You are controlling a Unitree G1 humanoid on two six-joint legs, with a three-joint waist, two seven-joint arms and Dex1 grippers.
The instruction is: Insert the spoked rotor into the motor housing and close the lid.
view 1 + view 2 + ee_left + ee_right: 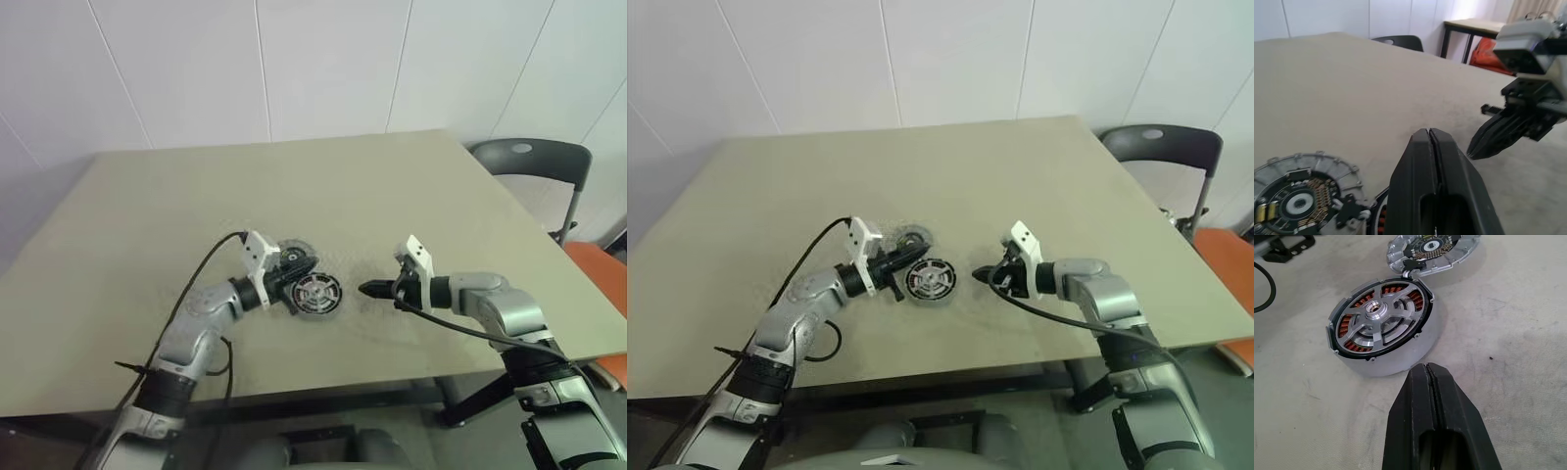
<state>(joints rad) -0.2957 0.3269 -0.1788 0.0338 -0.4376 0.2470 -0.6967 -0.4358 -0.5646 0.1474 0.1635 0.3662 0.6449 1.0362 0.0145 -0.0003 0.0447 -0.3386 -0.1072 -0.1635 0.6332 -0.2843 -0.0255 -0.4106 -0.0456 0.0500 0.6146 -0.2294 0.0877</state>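
The table (294,186) is the largest thing here, a broad slab with a matt, sandy-beige top, faintly scuffed and speckled. A dark plastic chair (534,157) with a curved back stands beyond the table's far right corner.

Near the middle of the table sits the motor housing (1382,333), a squat round drum with a smooth pale metal wall, a thin black rim and small lugs around its edge. The spoked rotor (1376,316) already lies seated inside it, a shiny machined silver wheel with straight spokes and a raised hub, copper-coloured windings showing through the gaps. The lid (1432,252) lies just beyond the housing, touching its far edge: a flat grey disc with a ribbed rim, lying open-face up, its inner side showing a dark centre ringed with small components.

The left gripper (290,286) hangs at the housing's left edge, its black, smooth, wedge-shaped fingers (1415,196) pressed together with nothing between them; whether it touches the housing I cannot tell. The right gripper (369,290) hovers near the housing's right side, apart from it, tip aimed towards it, its fingers (1415,431) likewise closed on nothing.
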